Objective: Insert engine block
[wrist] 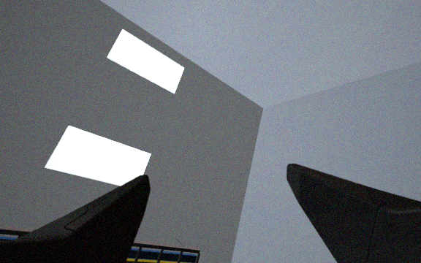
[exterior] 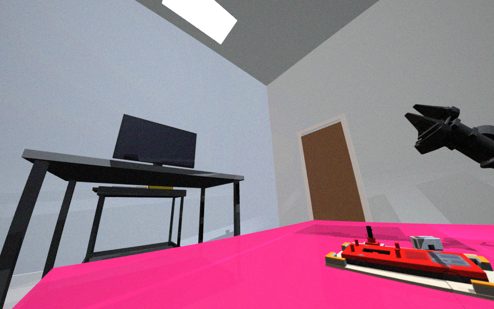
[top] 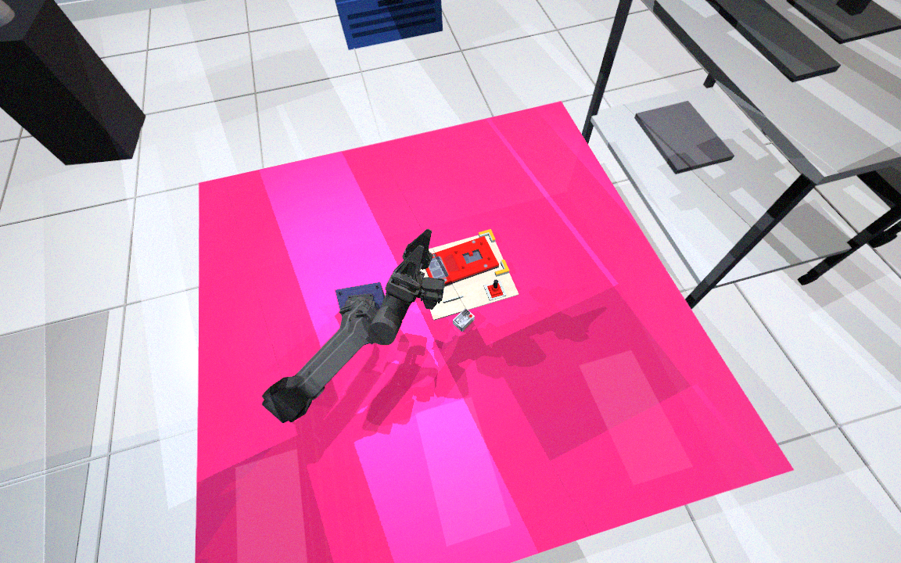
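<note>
The engine block [top: 464, 320] [exterior: 427, 243], a small light grey block, lies on the pink mat just off the cream board [top: 471, 299]. A dark notch shows in its side in the exterior view; which way its slot faces I cannot tell. The red car body [top: 464, 270] [exterior: 414, 256] lies on the board; its opening [top: 472, 255] [exterior: 376, 251] holds no block. The rib is too small to make out. My gripper [top: 423, 239] [exterior: 409, 110] [wrist: 218, 176] is open and empty, raised high above the mat and pointing away from the block and the body.
Yellow corner brackets [top: 487, 234] [exterior: 335, 259] stand around the car body. A red piece with a black post [top: 495, 288] [exterior: 370, 236] stands on the board beside it. A blue plate [top: 359, 290] lies by the arm. A metal table [top: 824, 105] is beyond the mat.
</note>
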You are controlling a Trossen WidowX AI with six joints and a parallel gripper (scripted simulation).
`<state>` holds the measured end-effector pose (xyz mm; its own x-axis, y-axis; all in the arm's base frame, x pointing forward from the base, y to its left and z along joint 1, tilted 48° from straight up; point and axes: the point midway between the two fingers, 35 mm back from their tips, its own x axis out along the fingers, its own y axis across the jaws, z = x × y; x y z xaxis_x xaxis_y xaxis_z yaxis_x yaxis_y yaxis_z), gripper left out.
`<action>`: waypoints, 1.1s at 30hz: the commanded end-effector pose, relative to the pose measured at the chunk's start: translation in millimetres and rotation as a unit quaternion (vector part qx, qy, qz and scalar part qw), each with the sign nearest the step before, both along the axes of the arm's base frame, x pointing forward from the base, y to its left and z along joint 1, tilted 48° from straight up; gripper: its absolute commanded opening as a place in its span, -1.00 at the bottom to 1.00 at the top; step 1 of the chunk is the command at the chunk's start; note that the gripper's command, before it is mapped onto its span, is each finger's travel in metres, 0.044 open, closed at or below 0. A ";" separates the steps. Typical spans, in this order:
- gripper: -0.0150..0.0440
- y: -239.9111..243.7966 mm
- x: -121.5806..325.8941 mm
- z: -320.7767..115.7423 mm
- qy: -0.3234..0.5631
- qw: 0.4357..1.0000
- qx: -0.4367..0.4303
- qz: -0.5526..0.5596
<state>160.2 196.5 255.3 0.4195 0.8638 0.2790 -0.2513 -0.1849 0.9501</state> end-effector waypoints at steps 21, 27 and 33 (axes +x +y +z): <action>1.00 2.8 66.7 -43.4 0.052 0.975 -0.172 -0.130; 1.00 -0.9 82.9 -60.8 0.065 0.955 -0.240 -0.161; 1.00 -6.8 96.2 -78.8 0.076 0.929 -0.310 -0.185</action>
<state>249.0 191.8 182.6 0.7031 0.6617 -0.2605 -0.0641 0.4238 0.9035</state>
